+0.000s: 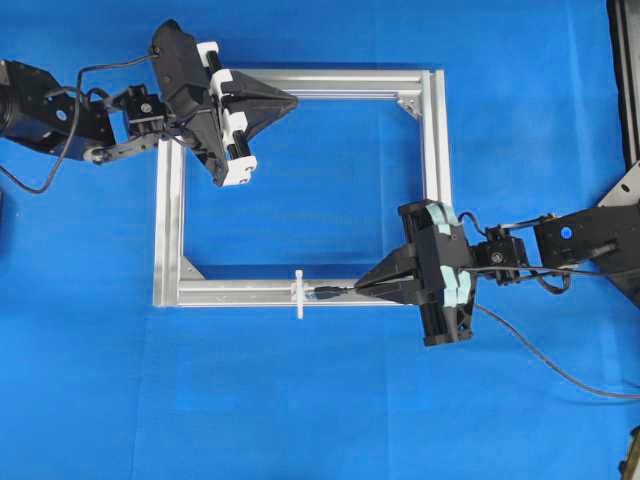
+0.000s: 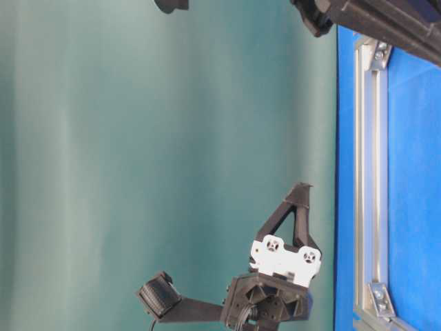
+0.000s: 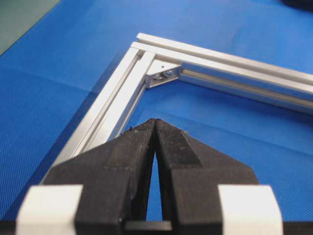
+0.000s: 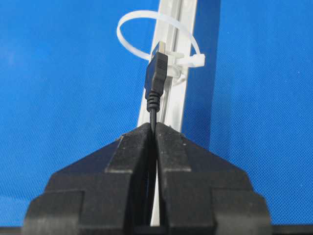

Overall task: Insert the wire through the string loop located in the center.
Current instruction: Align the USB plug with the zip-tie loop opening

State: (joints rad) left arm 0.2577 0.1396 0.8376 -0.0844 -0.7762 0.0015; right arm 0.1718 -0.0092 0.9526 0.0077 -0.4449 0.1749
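Wire [image 4: 152,115] sits pinched in the right claw [image 1: 362,291], gripped just behind its plug [image 4: 157,68] so a short stiff length sticks forward and can be steered. In the overhead view the claw lies along the bottom rail of the aluminium frame [image 1: 432,150], plug tip just right of the string loop [image 1: 299,294] at the rail's middle. The right wrist view shows the white loop [image 4: 142,24] standing up off the rail, the plug's tip at its opening but, as far as I can tell, not yet through. The left claw [image 1: 290,100], clenched on nothing, hovers over the frame near its upper left corner.
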